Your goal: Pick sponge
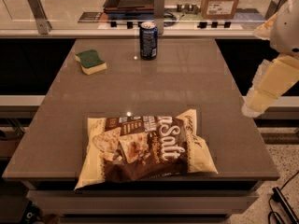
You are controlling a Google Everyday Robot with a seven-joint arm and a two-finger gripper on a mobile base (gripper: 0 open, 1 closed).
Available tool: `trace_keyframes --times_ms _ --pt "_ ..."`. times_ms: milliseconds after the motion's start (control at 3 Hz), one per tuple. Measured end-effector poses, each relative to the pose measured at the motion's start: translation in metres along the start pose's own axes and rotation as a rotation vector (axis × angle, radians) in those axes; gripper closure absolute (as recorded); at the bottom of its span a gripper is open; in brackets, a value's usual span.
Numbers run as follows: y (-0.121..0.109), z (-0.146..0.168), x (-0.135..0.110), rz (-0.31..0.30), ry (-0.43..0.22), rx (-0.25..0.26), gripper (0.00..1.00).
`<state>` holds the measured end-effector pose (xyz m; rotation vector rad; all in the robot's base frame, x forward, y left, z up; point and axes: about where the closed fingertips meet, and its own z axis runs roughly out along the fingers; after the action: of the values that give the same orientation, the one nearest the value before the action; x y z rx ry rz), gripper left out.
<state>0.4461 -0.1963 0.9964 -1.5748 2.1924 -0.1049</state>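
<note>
The sponge (91, 62), a small block with a dark green top over pale yellow foam, lies flat at the far left of the brown table (187, 92). My gripper (254, 107) hangs at the right edge of the view, just off the table's right side and above it. It is far from the sponge, with the whole width of the table between them, and it holds nothing that I can see.
A blue soda can (148, 40) stands upright at the far middle of the table, to the right of the sponge. A big brown and cream chip bag (145, 148) lies at the near edge. A counter with a rail, a tray and a cardboard box (220, 0) runs behind the table.
</note>
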Motion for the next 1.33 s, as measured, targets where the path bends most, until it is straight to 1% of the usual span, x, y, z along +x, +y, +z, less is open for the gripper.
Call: trace_keyframes --times_ms 333,667,1000,1333 --pt "-0.004 0.007 -0.023 0.065 -0.114 0.014 0.00" --pt "-0.009 0.024 -0.059 0.113 -0.266 0.017 0.00" --pt "-0.013 0.043 -0.102 0.148 -0.364 0.051 0.00" --pt "-0.015 0.061 -0.144 0.178 -0.404 0.101 0.00"
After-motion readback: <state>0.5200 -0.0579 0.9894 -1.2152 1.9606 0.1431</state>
